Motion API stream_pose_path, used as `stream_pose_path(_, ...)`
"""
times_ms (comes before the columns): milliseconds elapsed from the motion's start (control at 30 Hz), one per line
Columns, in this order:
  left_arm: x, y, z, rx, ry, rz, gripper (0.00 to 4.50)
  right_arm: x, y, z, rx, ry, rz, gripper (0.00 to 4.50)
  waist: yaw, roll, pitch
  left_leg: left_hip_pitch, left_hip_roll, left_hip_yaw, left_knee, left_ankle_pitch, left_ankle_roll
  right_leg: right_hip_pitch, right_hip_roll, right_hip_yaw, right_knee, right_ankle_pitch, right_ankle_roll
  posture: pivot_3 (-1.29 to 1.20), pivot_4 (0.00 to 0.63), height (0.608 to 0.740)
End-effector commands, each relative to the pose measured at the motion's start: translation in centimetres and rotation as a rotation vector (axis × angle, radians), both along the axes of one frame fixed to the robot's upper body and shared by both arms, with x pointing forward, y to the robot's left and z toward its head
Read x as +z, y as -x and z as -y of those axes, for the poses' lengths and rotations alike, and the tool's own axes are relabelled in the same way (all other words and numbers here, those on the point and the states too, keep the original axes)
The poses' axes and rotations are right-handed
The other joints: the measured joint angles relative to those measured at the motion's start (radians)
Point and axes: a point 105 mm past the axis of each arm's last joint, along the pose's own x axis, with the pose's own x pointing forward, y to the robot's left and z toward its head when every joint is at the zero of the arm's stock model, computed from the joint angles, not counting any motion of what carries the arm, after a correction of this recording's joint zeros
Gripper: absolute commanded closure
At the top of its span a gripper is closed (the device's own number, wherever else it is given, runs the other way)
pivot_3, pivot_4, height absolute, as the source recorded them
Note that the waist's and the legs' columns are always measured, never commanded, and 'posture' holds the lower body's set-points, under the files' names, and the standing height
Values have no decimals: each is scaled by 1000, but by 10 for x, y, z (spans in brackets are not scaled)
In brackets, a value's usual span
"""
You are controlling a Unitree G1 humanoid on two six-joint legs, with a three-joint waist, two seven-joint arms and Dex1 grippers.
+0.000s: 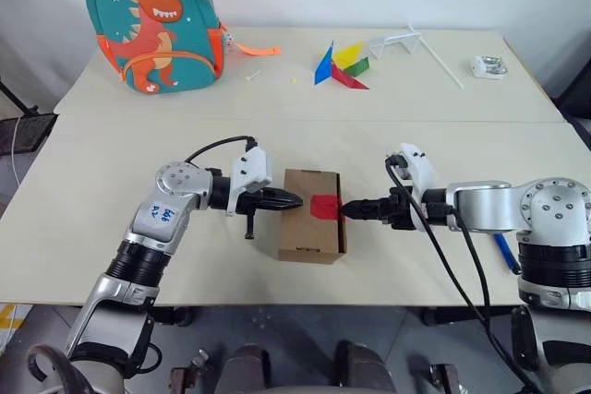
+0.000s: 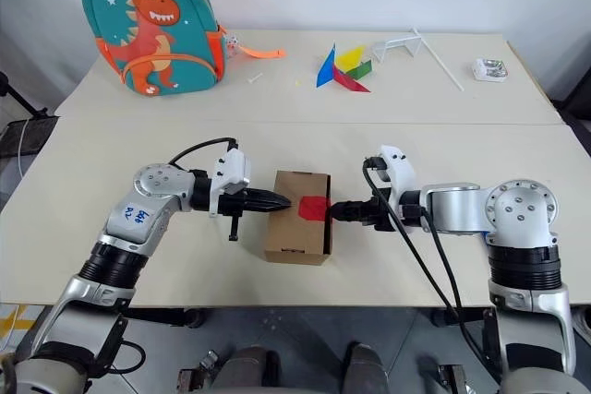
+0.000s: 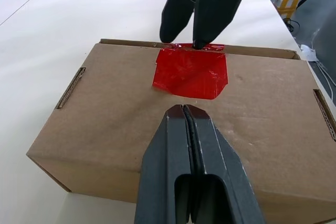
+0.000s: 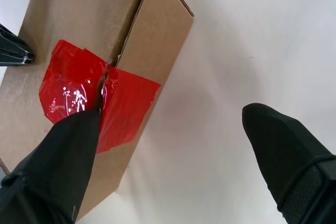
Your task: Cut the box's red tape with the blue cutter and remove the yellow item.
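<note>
the table [image 1: 111, 228] carries the box [image 1: 300, 237] near its front edge, between both arms. the left end effector [image 1: 294, 201], fingers pressed together, rests its tip on the box top. the right end effector [image 4: 168, 156], fingers spread wide, has one finger on the red tape [image 3: 191, 73] at the box's edge. the blue cutter [image 1: 505, 253] lies beside the right arm.

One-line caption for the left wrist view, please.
Shut left gripper on the brown cardboard box, facing the open right gripper at the red tape.
</note>
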Motion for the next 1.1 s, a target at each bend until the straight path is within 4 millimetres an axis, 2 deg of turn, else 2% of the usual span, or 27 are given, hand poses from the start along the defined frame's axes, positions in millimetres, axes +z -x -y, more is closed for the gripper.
stream_pose_path(33, -9, 4, 4, -20, -30, -7, 4500, 10, -1, -4, 21, 35, 50, 25, -1, 0, 0, 0, 0, 0, 0, 0, 0, 0, 0, 0, 0, 0, 0, 0, 150, 740)
stream_pose_path(433, -11, -1, 12, -36, -41, 1, 4500, 0, -2, -14, 52, 140, 42, 25, -1, 0, 0, 0, 0, 0, 0, 0, 0, 0, 0, 0, 0, 0, 0, 0, 150, 740)
stream_pose_path(633, -25, 0, 11, -21, -68, -25, 4500, 0, -3, -5, 27, 195, 47, 25, 0, 0, 0, 0, 0, 0, 0, 0, 0, 0, 0, 0, 0, 0, 0, 0, 150, 740)
stream_pose_path(900, -31, 1, 9, -4, -84, -43, 4500, 0, -2, 16, -2, 279, 64, 25, 4, 1, -1, 1, 0, 0, 0, 0, 0, 1, 0, 0, 0, 0, 0, 0, 150, 740)
stream_pose_path(1100, -32, 2, 7, 3, -88, -50, 4500, -2, -2, 19, -6, 284, 74, 25, 5, 1, -1, 1, 0, 0, 0, 0, 0, 2, 0, 0, 0, 0, 0, 0, 150, 740)
